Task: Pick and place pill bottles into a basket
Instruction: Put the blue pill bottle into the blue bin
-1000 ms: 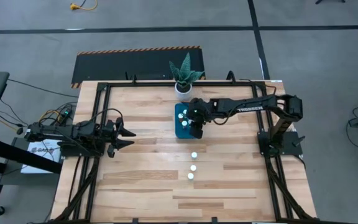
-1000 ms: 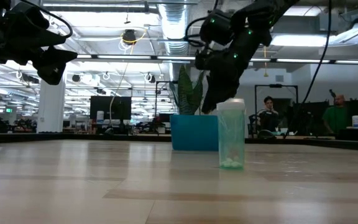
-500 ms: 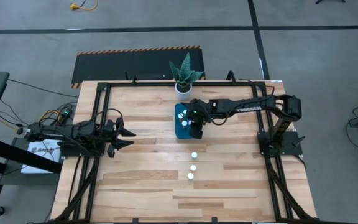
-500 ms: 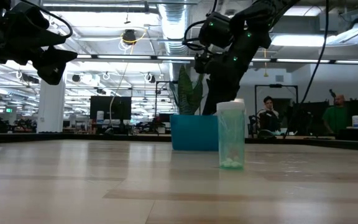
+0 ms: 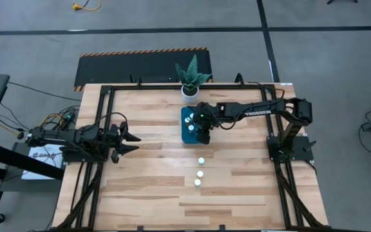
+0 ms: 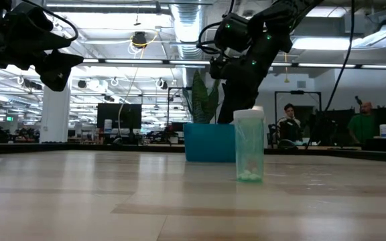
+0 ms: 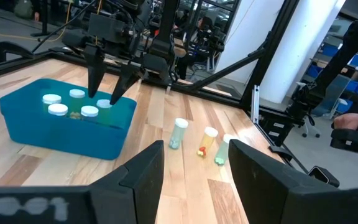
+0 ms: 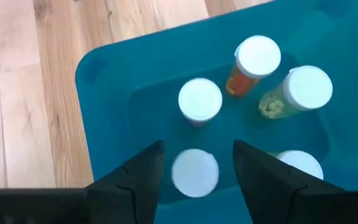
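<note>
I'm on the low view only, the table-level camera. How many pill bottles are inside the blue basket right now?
Observer: Five pill bottles, all standing cap up in the basket.
Operator: Is the right gripper holding one?
Observer: No. The right gripper is open above the basket, its fingers clear on either side of one white cap.
Operator: I see one bottle on the wood. Any others?
Observer: Three loose bottles stand in a short line on the table; from your view they overlap.
Operator: And the left arm?
Observer: The left gripper is open and empty near the table's left edge, far from the bottles.
</note>
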{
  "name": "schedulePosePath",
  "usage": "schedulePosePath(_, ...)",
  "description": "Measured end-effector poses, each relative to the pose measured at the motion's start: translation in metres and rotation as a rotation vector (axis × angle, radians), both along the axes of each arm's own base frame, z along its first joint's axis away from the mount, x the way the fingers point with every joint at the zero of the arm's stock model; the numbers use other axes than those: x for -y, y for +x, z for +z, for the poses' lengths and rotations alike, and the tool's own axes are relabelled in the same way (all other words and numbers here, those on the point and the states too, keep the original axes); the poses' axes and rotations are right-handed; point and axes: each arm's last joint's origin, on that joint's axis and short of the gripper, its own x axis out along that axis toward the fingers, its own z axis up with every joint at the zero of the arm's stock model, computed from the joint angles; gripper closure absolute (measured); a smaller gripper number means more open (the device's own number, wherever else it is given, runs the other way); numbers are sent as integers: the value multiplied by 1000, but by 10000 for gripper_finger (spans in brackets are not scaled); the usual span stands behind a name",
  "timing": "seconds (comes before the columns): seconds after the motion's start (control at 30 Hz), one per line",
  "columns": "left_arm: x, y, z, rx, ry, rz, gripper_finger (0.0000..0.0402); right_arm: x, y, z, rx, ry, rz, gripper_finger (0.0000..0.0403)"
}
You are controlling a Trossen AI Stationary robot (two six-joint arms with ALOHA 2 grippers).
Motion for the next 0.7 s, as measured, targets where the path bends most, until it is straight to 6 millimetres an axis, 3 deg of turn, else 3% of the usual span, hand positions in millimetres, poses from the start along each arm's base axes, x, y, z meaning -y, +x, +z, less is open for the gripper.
schedulePosePath(0.23, 0, 0, 0, 0, 0, 0, 232, 0, 2, 16, -44, -10, 31, 217)
schedulePosePath(0.43, 0, 0, 0, 0, 0, 0, 232, -8, 13, 61, 38, -39, 77, 224)
schedulePosePath(0.57, 0, 0, 0, 0, 0, 0, 232, -33, 6, 93, 59, -39, 143, 224)
schedulePosePath(0.7, 0, 0, 0, 0, 0, 0, 232, -66, -8, 106, 36, -32, 237, 220)
